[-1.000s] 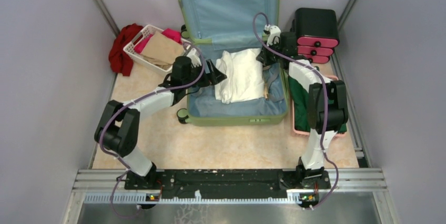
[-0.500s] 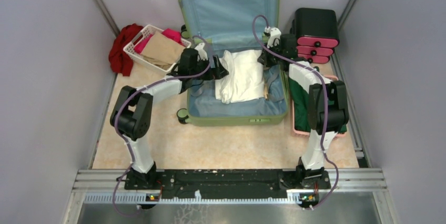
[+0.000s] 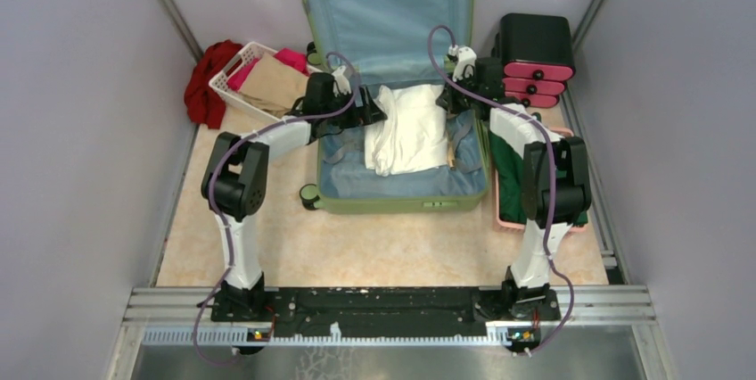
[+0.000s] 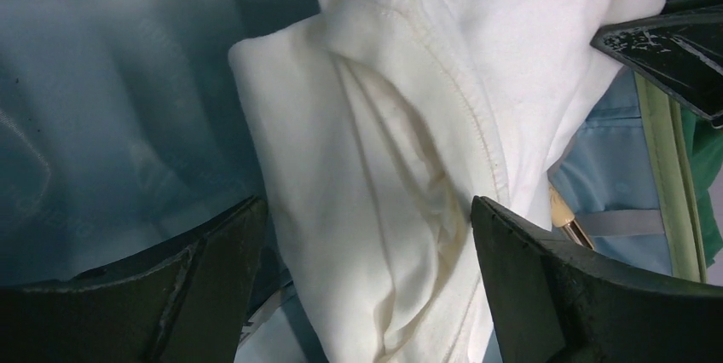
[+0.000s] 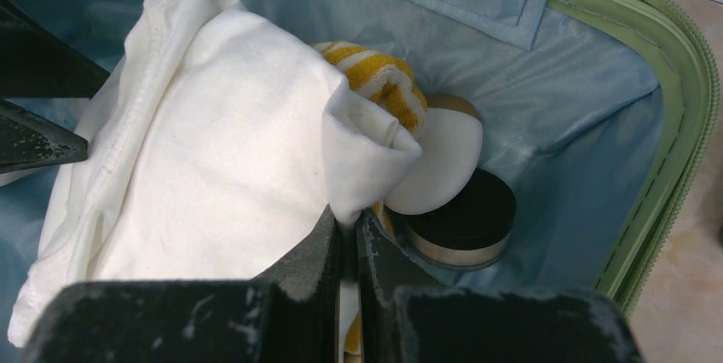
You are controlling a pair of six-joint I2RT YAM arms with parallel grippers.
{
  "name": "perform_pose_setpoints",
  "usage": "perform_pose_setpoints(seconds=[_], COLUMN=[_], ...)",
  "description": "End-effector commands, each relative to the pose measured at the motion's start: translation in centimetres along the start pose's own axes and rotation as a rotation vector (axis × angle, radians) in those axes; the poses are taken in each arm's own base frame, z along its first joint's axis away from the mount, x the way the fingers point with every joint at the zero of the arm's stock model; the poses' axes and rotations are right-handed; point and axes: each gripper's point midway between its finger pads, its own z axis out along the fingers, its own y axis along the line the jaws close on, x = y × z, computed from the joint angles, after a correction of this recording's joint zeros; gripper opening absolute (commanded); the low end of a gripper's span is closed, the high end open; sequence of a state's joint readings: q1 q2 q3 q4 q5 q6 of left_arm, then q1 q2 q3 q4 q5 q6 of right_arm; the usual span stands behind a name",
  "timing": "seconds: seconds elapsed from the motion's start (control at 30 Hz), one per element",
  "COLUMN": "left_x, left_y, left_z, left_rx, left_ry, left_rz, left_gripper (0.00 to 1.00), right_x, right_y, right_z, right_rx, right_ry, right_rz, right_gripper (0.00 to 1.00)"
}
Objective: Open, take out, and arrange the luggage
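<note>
A white basket (image 3: 230,66) of clothes sits at the surface's far left. The left fingers (image 4: 213,269) stand wide apart, straddling a folded white garment (image 4: 384,167). The garment lies in the open luggage (image 3: 401,204), which rests mid-surface with its lid raised at the back. The right fingers (image 5: 317,254) are pinched tight on a fold of that garment, and a black-lidded tin (image 5: 465,218) sits just beside. A black-and-pink drawer box (image 3: 533,57) stands rightmost.

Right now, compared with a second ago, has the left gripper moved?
Yes. The left gripper has moved up the view, away from the near green rim of the luggage toward its hinge, closing on the white garment.
</note>
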State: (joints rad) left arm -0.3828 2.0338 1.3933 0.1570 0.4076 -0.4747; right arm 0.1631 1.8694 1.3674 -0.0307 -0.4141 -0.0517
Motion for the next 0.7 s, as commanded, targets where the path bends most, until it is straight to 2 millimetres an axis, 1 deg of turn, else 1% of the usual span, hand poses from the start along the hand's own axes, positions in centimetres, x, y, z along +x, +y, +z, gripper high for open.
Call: perform_pose_setpoints(seconds=[0.0,0.1,0.17,0.37,0.47,0.57,0.67], left_x=[-0.8,-0.9,-0.8,-0.1,0.3,0.6,0.7], left_y=[0.6,1.8,2.0,1.4,1.0,0.6,0.4], left_z=[0.2,0.1,0.1,0.7,1.1,1.3,1.4], left_rx=[-0.034,-0.105,-0.119,-0.066,-0.029,0.003,0.022], left_ry=[0.004,0.001,-0.001,0.024,0.041,0.051,0.057], left_rz=[-0.033,-0.049,-0.055,-0.086,-0.113,-0.131,-0.148], left_gripper=[0.95,0.94,0.91,0.83,0.72,0.66,0.52], right_x=[-3.1,-3.1,-3.1,-3.1,-3.2,-3.2,-3.0], right_y=[0.5,0.7,0.7,0.8,0.8,0.8,0.8], right_z=[-1.0,-1.0,-1.0,-1.1,-1.1,-1.1,-1.1], right_rx=[-0.010,-0.016,-0.018,-0.022,-0.022,-0.023,-0.025], right_ry=[-0.074,-0.075,-0.074,-0.075,-0.077,-0.077,-0.074], right_rz=[-0.032,-0.030,-0.029,-0.028,-0.030,-0.032,-0.030], right_gripper=[0.00,0.00,0.00,0.00,0.00,0.00,0.00])
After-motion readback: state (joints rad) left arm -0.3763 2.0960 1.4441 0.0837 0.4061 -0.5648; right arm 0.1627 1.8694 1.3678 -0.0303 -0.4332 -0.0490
